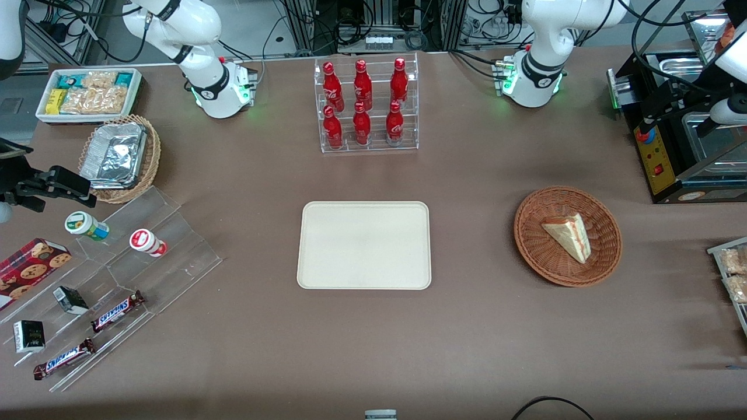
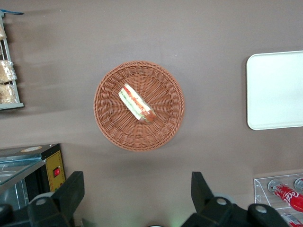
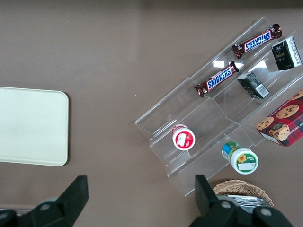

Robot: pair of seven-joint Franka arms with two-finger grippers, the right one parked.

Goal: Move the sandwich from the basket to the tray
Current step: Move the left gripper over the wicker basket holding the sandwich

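Note:
The sandwich [image 1: 569, 236], a pale bread wedge with red and green filling, lies in the round reddish-brown wicker basket [image 1: 528, 233] toward the working arm's end of the table. The cream-beige tray [image 1: 364, 245] lies flat and bare at mid-table, beside the basket. In the left wrist view my gripper [image 2: 137, 177] is open and empty, high above the bare table, farther from the front camera than the basket [image 2: 106, 118]. The sandwich [image 2: 137, 104] and part of the tray [image 2: 277, 90] show there too. The tray's edge also shows in the right wrist view [image 3: 28, 125].
A clear rack of red cola bottles [image 1: 366, 105] stands farther back than the tray. A black machine [image 1: 677, 146] and a rack of snack packets [image 1: 732, 274] flank the basket. Toward the parked arm's end are a snack display [image 1: 117, 274], a tan basket of foil containers [image 1: 119, 157] and a white bin [image 1: 87, 93].

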